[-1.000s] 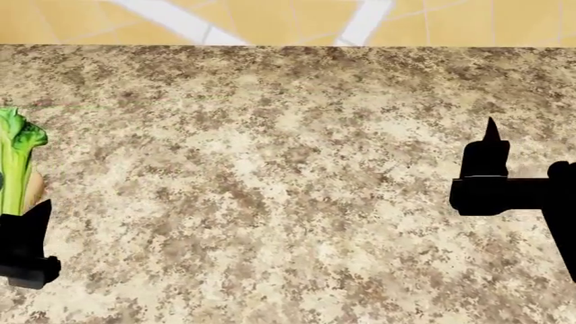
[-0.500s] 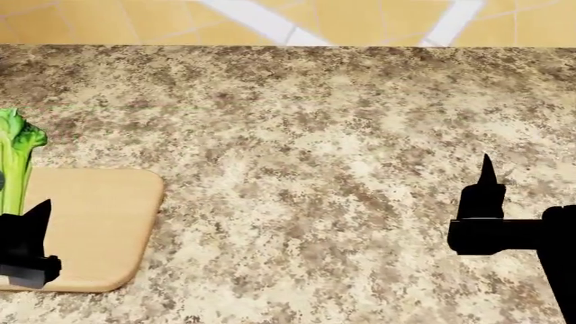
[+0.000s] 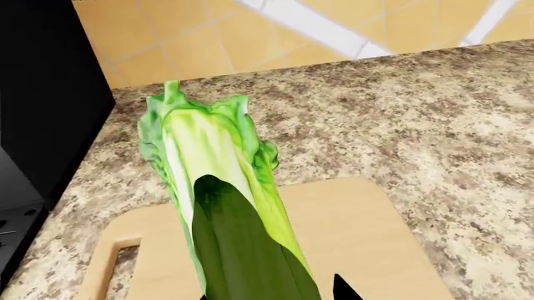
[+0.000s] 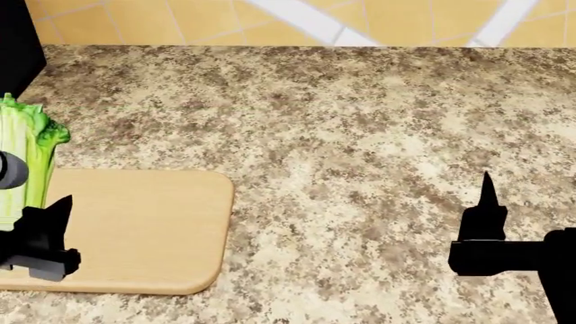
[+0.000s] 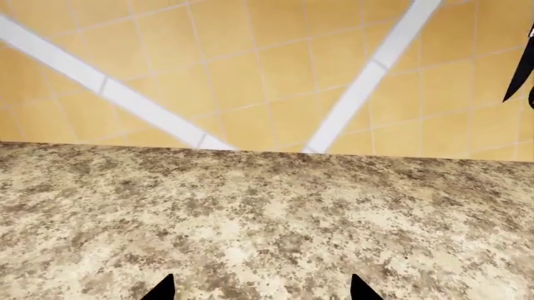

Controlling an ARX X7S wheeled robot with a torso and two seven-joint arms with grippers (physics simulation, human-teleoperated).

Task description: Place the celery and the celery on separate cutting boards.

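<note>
My left gripper (image 4: 40,223) is shut on a celery stalk (image 4: 25,152) and holds it above the near left part of the tan wooden cutting board (image 4: 153,223). In the left wrist view the celery (image 3: 221,187) points its leafy top away from me, over the board (image 3: 351,237) and its handle slot (image 3: 117,262). My right gripper (image 4: 486,196) is open and empty above bare counter at the right; its fingertips (image 5: 162,289) show in the right wrist view. The second celery and the white board are out of view.
A speckled granite counter (image 4: 360,121) runs back to a tan tiled wall (image 4: 180,20). A black appliance (image 4: 18,40) stands at the far left, and it also shows in the left wrist view (image 3: 50,106).
The view has shifted left: more of the wooden board now shows under the held celery, and the black appliance has come into view. The right gripper sits lower in the picture.
</note>
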